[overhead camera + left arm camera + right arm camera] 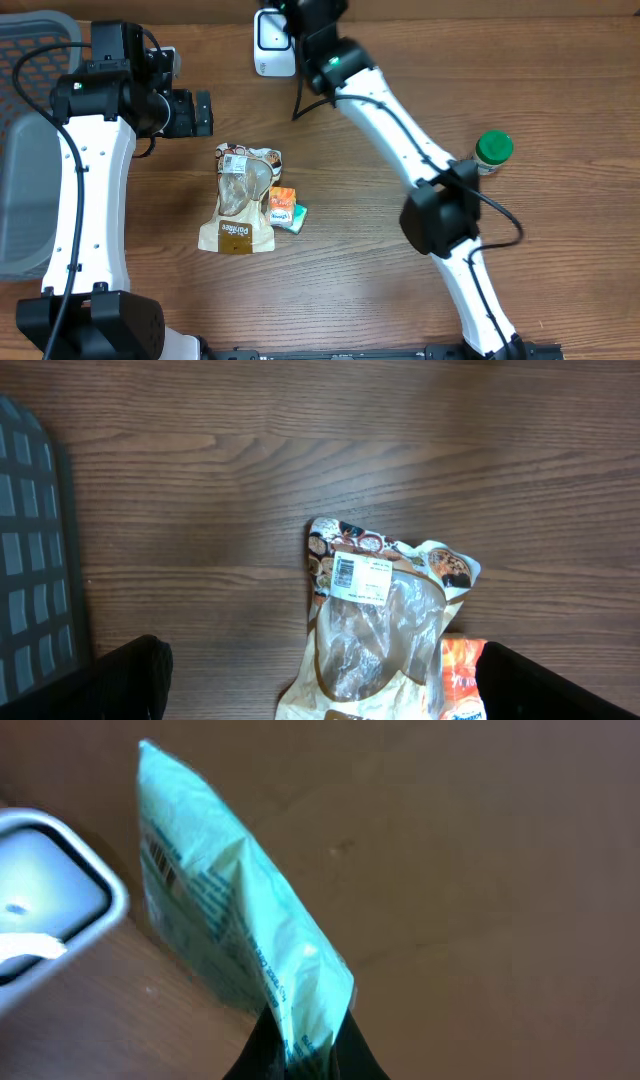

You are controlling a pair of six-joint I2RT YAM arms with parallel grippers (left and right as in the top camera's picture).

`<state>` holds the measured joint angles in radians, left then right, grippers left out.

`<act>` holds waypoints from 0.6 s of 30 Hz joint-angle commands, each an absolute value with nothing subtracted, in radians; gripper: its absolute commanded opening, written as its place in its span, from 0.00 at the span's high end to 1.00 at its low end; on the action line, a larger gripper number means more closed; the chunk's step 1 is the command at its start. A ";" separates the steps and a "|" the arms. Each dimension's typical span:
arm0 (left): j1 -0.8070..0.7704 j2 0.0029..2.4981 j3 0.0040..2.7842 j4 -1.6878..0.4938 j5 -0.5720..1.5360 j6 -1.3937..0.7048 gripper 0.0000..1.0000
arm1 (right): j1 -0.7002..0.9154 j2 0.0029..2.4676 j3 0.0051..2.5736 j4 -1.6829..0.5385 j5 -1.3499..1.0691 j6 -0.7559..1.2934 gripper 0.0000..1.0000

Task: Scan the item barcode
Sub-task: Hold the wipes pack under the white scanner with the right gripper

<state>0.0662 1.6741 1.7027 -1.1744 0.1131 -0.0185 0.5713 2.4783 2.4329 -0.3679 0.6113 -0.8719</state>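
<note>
My right gripper [305, 1055] is shut on the bottom edge of a pale green packet [235, 935], which stands up from its black fingers. The packet's barcode [160, 862] is near its top left corner, close to the white scanner [45, 910]. From overhead the scanner [271, 42] stands at the table's far edge, with the right arm's wrist right beside it and the packet hidden under the arm. My left gripper [196, 113] hangs open over the table, above a snack bag [380, 630] with a clear window and a barcode label [346, 572], without touching it.
An orange packet [282, 204] and a small green one [298, 218] lie against the snack bag [243, 200]. A green-lidded bottle [492, 150] stands at the right by the right arm. A grey basket [25, 150] fills the left edge.
</note>
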 commanded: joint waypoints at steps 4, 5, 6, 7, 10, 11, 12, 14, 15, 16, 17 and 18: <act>0.071 1.681 1.721 -1.171 0.121 0.001 0.00 | 0.574 2.571 2.458 -0.145 0.714 -1.179 0.96; 0.071 1.681 1.721 -1.171 0.121 0.001 0.00 | 0.574 2.583 2.458 -0.122 0.713 -1.180 0.96; 0.071 1.681 1.721 -1.171 0.121 0.001 0.01 | 0.574 2.595 2.458 -0.102 0.713 -1.180 0.96; 0.071 1.681 1.721 -1.171 0.121 0.001 0.00 | 0.574 2.601 2.458 -0.092 0.710 -1.180 0.96; 0.071 1.681 1.721 -1.171 0.121 0.001 0.00 | 0.575 2.612 2.457 -0.107 0.657 -1.180 0.96; 0.071 1.681 1.721 -1.171 0.121 0.001 0.00 | 0.575 2.612 2.455 -0.115 0.620 -1.180 0.96; 0.071 1.681 1.721 -1.171 0.121 0.001 0.01 | 0.576 2.612 2.455 -0.114 0.604 -1.182 0.96; 0.071 1.681 1.721 -1.171 0.121 0.001 0.00 | 0.579 2.612 2.455 -0.115 0.587 -1.219 0.96; 0.071 1.681 1.721 -1.171 0.121 0.001 0.00 | 0.581 2.612 2.455 -0.115 0.584 -1.245 0.96; 0.071 1.681 1.721 -1.171 0.121 0.001 0.01 | 0.583 2.612 2.455 -0.115 0.582 -1.263 0.96; 0.071 1.681 1.721 -1.171 0.121 0.001 0.00 | 0.584 2.612 2.454 -0.116 0.582 -1.277 0.96; 0.071 1.681 1.721 -1.171 0.121 0.001 0.00 | 0.585 2.612 2.454 -0.117 0.582 -1.293 0.96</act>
